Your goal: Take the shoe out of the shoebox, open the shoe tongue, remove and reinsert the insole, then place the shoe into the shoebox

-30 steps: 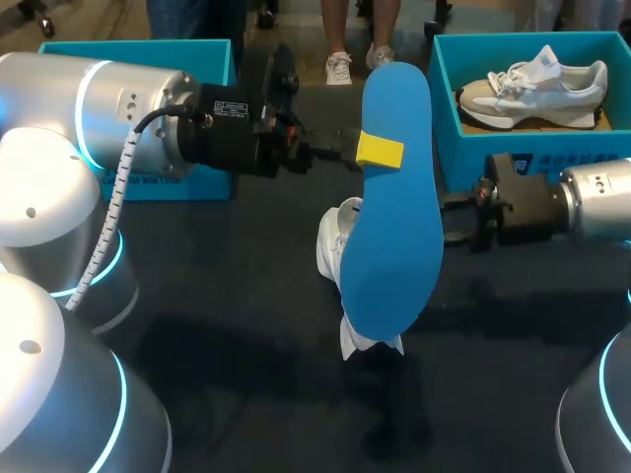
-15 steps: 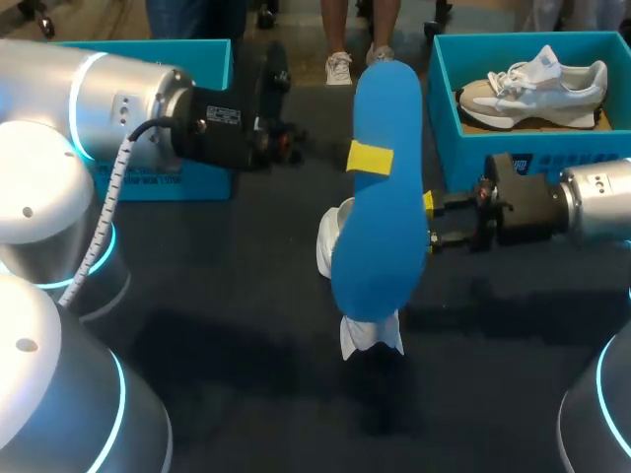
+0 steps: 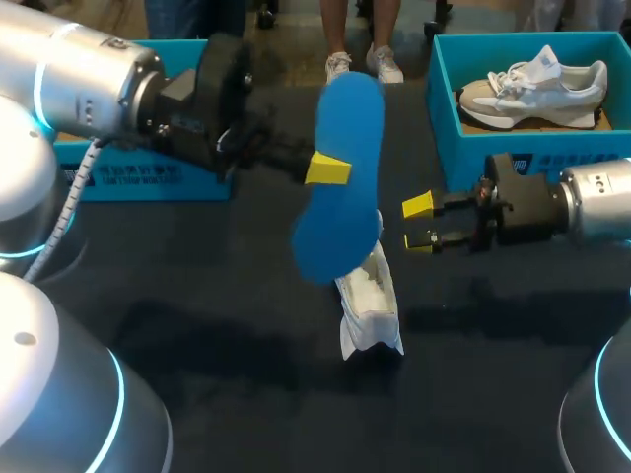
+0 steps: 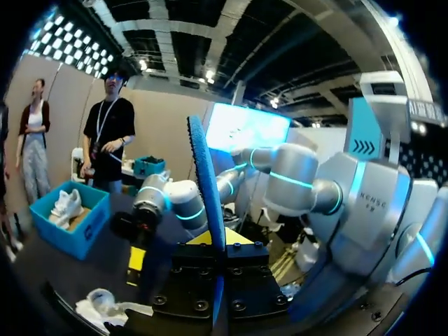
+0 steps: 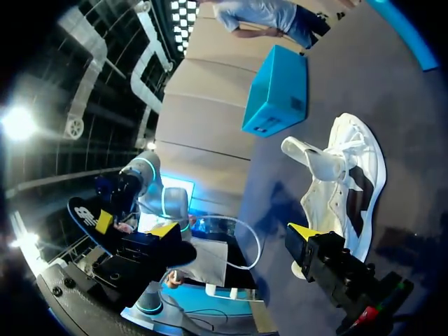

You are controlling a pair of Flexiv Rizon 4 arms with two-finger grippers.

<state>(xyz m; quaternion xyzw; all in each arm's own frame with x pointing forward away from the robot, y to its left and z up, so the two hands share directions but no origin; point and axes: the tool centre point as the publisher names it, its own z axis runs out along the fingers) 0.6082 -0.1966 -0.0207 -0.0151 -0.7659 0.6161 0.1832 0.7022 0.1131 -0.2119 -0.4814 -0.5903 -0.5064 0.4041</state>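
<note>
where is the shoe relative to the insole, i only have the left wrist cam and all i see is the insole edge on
Observer: The white shoe lies on the table, under the lower end of the insole that the left gripper holds up.
Operator: is the right gripper on the shoe
Observer: No. The right gripper is open and empty, beside the shoe and apart from it.
Operator: is the shoe opened up
Observer: In the right wrist view the tongue is folded out, away from the shoe's opening.
</note>
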